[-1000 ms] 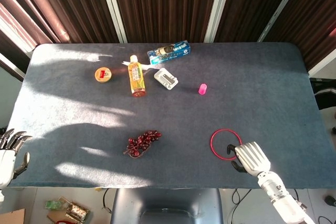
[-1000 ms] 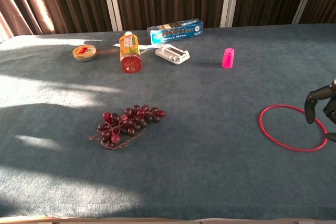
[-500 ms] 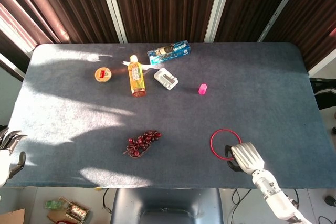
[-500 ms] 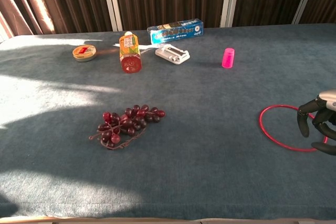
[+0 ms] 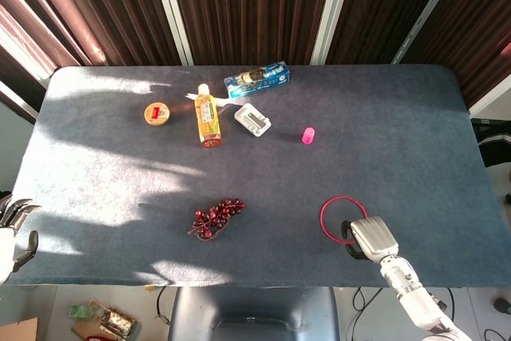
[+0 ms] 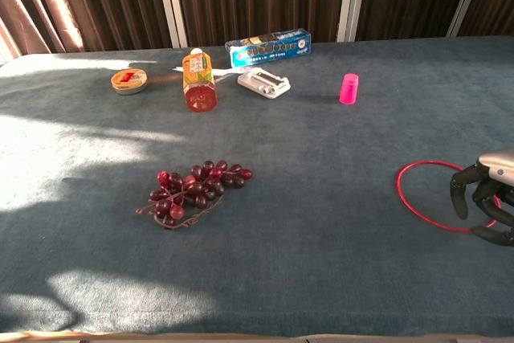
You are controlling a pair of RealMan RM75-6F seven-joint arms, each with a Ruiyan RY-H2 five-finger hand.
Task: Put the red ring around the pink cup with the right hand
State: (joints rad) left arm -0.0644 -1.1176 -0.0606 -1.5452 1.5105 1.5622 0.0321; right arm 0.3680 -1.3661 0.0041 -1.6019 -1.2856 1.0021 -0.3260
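Observation:
The red ring (image 5: 322,215) (image 6: 399,190) lies flat on the blue-grey table near the front right. The small pink cup (image 5: 308,135) (image 6: 348,88) stands upright further back, a little left of the ring. My right hand (image 5: 367,239) (image 6: 484,198) hangs over the ring's near right rim with its fingers curved downward and apart. The rim runs under them, and the ring still lies flat. My left hand (image 5: 14,234) shows only in the head view, off the table's front left corner, holding nothing.
At the back left are a lying orange drink bottle (image 5: 207,117), a blue toothpaste box (image 5: 256,79), a white holder (image 5: 252,120) and a round tin (image 5: 157,113). A bunch of dark grapes (image 5: 215,217) lies mid-front.
My right hand has lowered, settling over the ring's near right rim with its fingers bent down. My left hand has barely moved.

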